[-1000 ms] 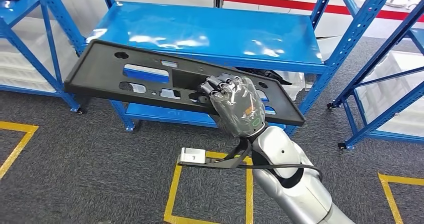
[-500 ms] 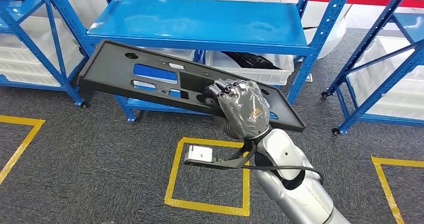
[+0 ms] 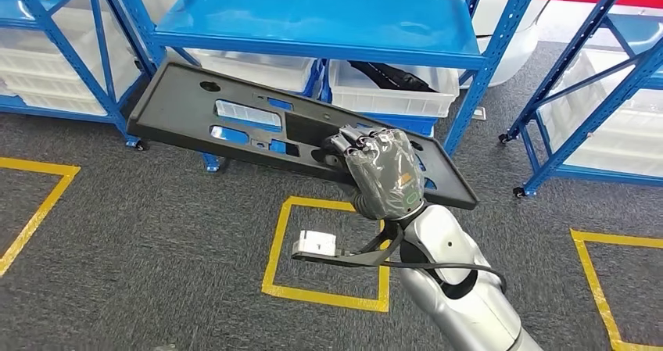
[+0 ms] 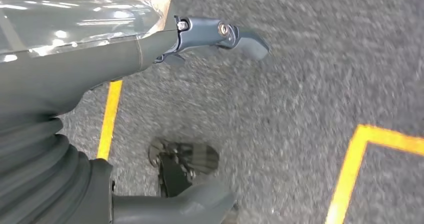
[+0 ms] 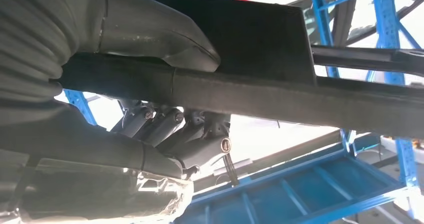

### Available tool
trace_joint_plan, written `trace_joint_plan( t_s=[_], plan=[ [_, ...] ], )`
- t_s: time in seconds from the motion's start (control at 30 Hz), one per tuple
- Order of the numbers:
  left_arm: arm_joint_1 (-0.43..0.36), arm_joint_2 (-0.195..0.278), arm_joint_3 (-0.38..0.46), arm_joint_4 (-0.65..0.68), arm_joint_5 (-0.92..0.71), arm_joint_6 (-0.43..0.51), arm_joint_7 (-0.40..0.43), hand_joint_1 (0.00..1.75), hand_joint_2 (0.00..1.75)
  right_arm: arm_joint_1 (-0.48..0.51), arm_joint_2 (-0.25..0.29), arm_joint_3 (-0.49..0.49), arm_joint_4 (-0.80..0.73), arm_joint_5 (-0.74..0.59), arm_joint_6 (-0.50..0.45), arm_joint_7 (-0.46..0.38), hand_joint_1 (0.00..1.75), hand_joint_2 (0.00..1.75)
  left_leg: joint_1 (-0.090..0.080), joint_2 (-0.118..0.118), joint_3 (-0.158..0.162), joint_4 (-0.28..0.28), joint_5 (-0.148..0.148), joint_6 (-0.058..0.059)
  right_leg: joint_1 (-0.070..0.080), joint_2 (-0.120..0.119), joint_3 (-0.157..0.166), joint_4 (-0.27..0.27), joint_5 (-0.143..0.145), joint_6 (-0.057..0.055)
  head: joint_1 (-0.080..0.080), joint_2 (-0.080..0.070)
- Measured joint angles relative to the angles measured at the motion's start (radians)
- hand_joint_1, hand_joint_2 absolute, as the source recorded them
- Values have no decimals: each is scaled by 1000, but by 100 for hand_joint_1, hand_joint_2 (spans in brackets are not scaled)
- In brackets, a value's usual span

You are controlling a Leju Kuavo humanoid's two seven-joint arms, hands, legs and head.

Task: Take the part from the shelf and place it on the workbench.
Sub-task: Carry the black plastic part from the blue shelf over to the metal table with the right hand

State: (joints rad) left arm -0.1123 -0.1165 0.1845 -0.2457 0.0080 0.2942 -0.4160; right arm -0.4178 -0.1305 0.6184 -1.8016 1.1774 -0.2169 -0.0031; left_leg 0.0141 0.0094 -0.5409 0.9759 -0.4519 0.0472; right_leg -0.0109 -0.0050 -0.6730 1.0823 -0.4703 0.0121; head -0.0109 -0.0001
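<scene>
Head view: right hand (image 3: 381, 171) grips long black part (image 3: 234, 124), held tilted in air before blue shelf (image 3: 313, 23); left wrist view: left hand (image 4: 75, 44) over grey floor (image 4: 310, 84), fingers apart, holding nothing; right wrist view: fingers (image 5: 165, 126) wrapped around part's edge.

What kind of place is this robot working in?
Likely a factory storeroom or warehouse: blue steel shelving racks, white plastic bins under them, and yellow floor markings on grey carpet.

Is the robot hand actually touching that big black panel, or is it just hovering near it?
Touching. In the right wrist view, the right robot hand clamps the black panel, thumb on one face and fingers on the other.
</scene>
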Motion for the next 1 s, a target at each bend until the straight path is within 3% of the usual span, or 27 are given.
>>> trace_joint_plan(
  t_s=[0.07,0.1,0.13,0.17,0.2,0.23,0.3,0.33,0.4,0.43,0.47,0.57,0.6,0.63,0.67,0.77,0.8,0.87,0.93,1.0],
  plan=[
    [0,0,0,0,0,0,1,0,175,3,-3,-1,0,11,-4,-3,175,175,-1,1,-38,1,30,4,-2,1,-31,127,-84,-7,3,0],
    [1,0,0,0,0,0,1,0,175,6,-6,-1,1,21,-8,-5,175,175,-1,2,-59,2,46,2,-3,1,-32,180,-97,0,4,0],
    [1,-1,0,0,0,0,1,0,175,8,-9,0,1,34,-14,-8,175,175,-1,3,-80,3,61,0,-5,1,-21,206,-89,13,4,0],
    [2,-2,0,0,1,1,1,0,175,10,-12,0,1,49,-21,-10,175,175,0,4,-102,5,77,-4,-7,1,6,200,-67,27,5,0],
    [3,-4,0,0,1,2,0,0,175,12,-14,0,2,61,-29,-12,175,175,1,5,-122,7,91,-9,-10,1,50,160,-46,39,5,0],
    [4,-5,0,0,1,4,-1,0,175,12,-15,1,2,70,-36,-14,175,175,1,5,-140,12,102,-15,-12,1,109,90,-43,44,5,0],
    [5,-7,0,0,1,9,-6,0,175,16,-17,2,1,78,-51,-19,175,175,-2,5,-163,20,123,-28,-6,3,203,-50,-75,33,4,0],
    [6,-7,0,-1,1,10,-9,0,175,19,-18,2,1,80,-58,-22,175,175,-2,5,-167,21,133,-35,-2,3,224,-89,-93,23,4,0],
    [8,-8,-1,-1,0,12,-14,0,175,26,-20,3,1,84,-71,-29,175,175,3,5,-169,17,148,-47,-2,3,217,-97,-90,3,2,0],
    [9,-8,-1,-1,0,12,-14,0,175,29,-21,3,1,88,-76,-32,175,175,6,4,-172,24,137,-52,-4,2,213,-96,-82,-7,2,0],
    [10,-8,-1,-1,0,12,-15,0,175,31,-21,4,0,91,-80,-34,175,175,9,2,-180,48,108,-57,-7,0,209,-96,-73,-18,2,0],
    [12,-9,-1,-1,1,13,-14,0,175,40,-22,5,0,101,-101,-38,175,175,12,-4,-230,227,-27,-67,-3,-9,193,-95,-49,-36,1,0],
    [12,-9,-1,-1,2,13,-14,0,175,46,-22,5,0,103,-108,-41,175,175,12,-6,-241,281,-48,-68,0,-12,187,-94,-43,-36,1,0],
    [12,-9,-1,-1,5,14,-13,0,175,53,-22,5,0,104,-114,-43,175,175,12,-6,-236,303,-49,-68,3,-14,181,-94,-39,-36,1,0],
    [13,-9,-1,-1,8,15,-13,0,175,59,-22,5,0,104,-118,-47,175,175,12,-6,-210,285,-35,-64,5,-18,177,-94,-36,-35,1,0],
    [11,-9,-1,-1,11,18,-12,0,175,65,-23,5,0,104,-125,-51,175,175,2,15,-76,96,12,-38,12,-31,173,-94,-32,-30,2,0],
    [10,-9,-1,-1,11,19,-12,0,175,65,-23,5,0,104,-126,-51,175,175,-5,23,-51,56,17,-28,13,-36,172,-94,-30,-27,2,0],
    [10,-10,-1,-1,12,19,-12,0,175,66,-24,5,-1,104,-126,-52,175,175,-16,24,-47,35,20,-17,14,-46,168,-95,-26,-19,0,0],
    [10,-12,0,-1,12,19,-12,0,175,66,-25,4,-2,104,-126,-52,175,175,-13,16,-45,16,30,-5,14,-45,159,-88,-33,-12,-2,0],
    [8,-15,0,-1,12,20,-12,0,175,66,-27,4,-4,104,-128,-52,175,175,-6,8,-44,-1,43,6,13,-24,124,-19,-73,-12,0,0]
  ],
)
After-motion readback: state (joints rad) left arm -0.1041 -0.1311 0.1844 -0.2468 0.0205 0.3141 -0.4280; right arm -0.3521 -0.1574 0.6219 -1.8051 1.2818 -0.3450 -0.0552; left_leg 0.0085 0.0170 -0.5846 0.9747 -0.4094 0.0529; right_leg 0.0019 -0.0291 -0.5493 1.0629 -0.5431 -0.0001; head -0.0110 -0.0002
